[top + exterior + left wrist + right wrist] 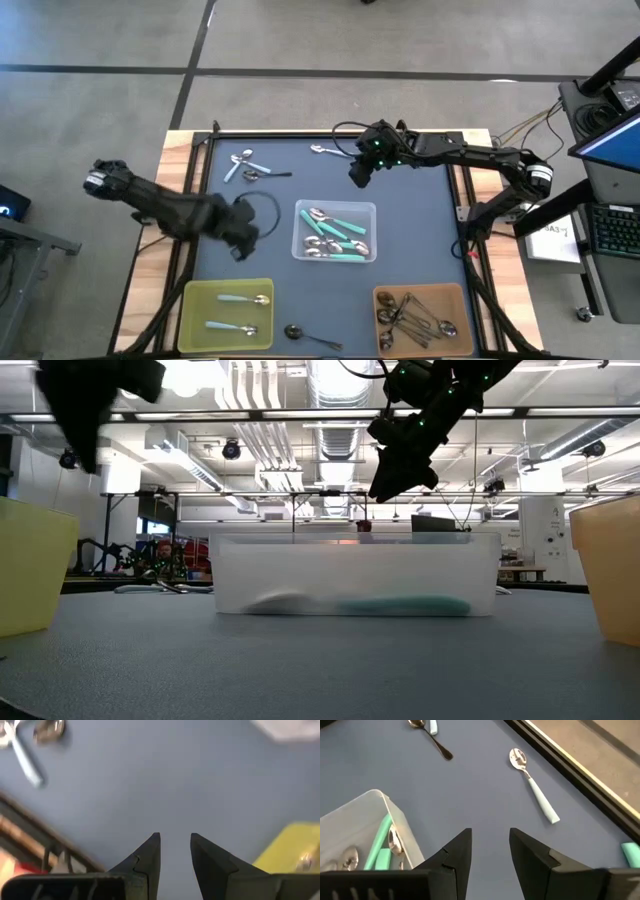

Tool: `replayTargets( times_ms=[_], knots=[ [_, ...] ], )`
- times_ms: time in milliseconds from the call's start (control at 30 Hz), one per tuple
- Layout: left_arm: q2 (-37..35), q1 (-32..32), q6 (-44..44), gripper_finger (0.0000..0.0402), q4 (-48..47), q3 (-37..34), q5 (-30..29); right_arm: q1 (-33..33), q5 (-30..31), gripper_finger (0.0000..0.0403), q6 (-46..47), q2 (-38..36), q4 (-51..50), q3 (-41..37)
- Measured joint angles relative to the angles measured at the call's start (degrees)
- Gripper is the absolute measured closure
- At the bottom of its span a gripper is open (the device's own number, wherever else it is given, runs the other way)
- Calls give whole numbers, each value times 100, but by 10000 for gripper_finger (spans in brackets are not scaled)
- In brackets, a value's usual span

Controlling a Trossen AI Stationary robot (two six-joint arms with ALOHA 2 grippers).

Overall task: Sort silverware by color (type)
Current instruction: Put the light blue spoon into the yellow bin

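Observation:
Loose spoons lie flat on the dark mat. Two pale-handled ones (240, 165) and a dark one (268, 175) are at the far left, another pale-handled spoon (325, 150) lies by the far edge, and a dark one (305, 335) by the near edge. My right gripper (360, 172) hangs open above the mat, between the far spoon (532, 785) and the clear bin (365, 835); its fingers (490, 832) touch nothing. My left gripper (240, 235) is open too (175, 840), over bare mat left of the clear bin and beyond the yellow bin (290, 845).
The clear bin (335, 232) at the centre holds teal-handled spoons. The yellow bin (225, 312), near left, holds pale-handled ones, and the brown bin (420, 315), near right, metal ones. A black frame (210, 140) edges the mat. A teal end (630, 852) shows by the far rail.

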Motion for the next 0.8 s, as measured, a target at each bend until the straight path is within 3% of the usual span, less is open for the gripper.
replayTargets(
  times_ms=[267,467,633,800],
  knots=[
    [2,3016,2149,312,1762,-169,71,0,6,280,-734,0,-4,0],
    [265,4968,3189,312,2183,-201,405,-1,7,280,-1159,0,-2,0],
    [861,5771,4441,312,2223,-201,684,-20,11,280,-1492,0,5,0],
    [1560,6135,4635,312,2077,-203,566,-136,16,280,-1230,0,39,0]
  ],
)
